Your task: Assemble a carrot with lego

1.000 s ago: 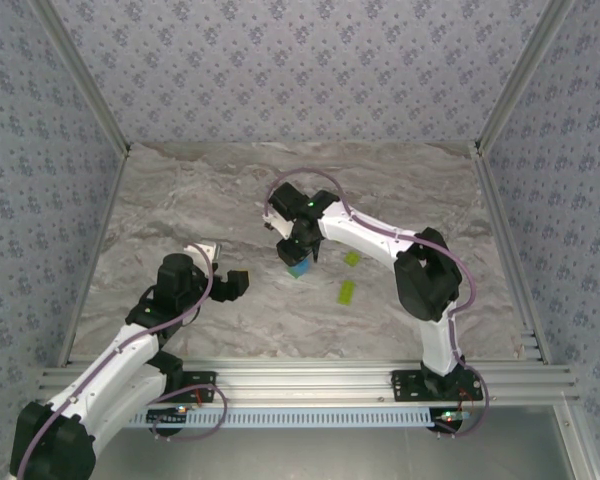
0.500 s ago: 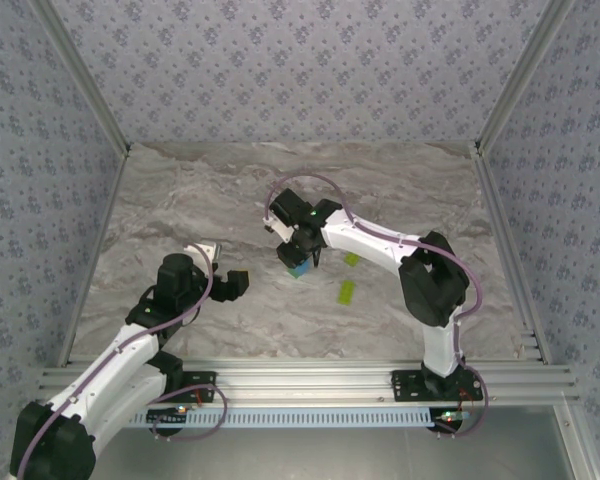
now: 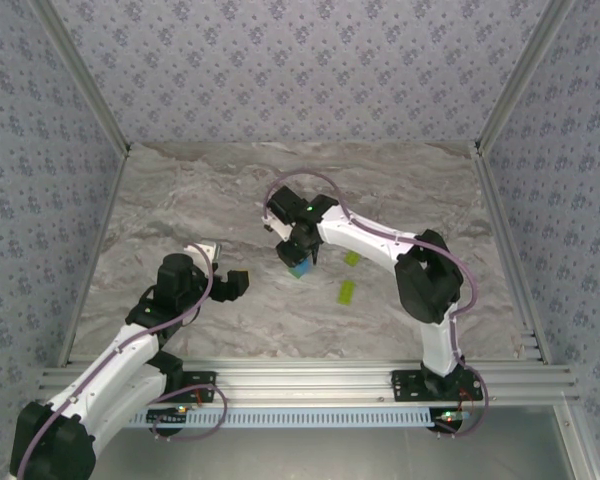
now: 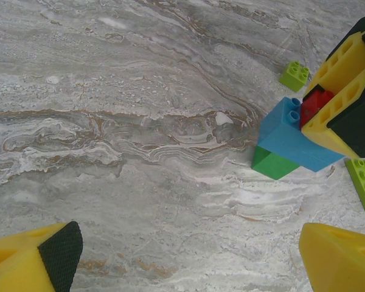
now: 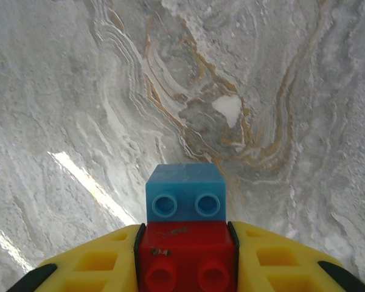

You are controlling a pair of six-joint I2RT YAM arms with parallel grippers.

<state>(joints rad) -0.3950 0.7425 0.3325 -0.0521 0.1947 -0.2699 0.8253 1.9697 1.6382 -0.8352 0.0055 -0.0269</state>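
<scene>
Starting at the aluminium rail (image 3: 300, 378) up front and working back. The left gripper (image 3: 223, 268) hovers over the table (image 3: 160, 210) with its jaws wide apart and nothing between them. Its fingers (image 4: 24, 261) are chunky yellow plastic with black textured pads.

Off to the right a lime plate (image 3: 347, 292) lies flat on the table, long, thin and studded.

Just past it the right gripper (image 3: 300, 255) is clamped tight on the carrot (image 3: 299, 268), mid-table. It's only a short stack so far. A red brick (image 5: 185, 255) is pinched between the yellow fingers, with a blue brick (image 5: 185, 198) stuck onto it. A green brick (image 4: 274, 163) sits under the blue one, lowest down. Can't tell if the green one actually touches the surface.

A small square lime brick (image 3: 352, 258) sits near that gripper, on its right, not touching it.

The table itself is smooth grey-beige marble-look stuff with swirly veins. Furthest back are the walls (image 3: 300, 70), covered in blue-grey flowery wallpaper.
</scene>
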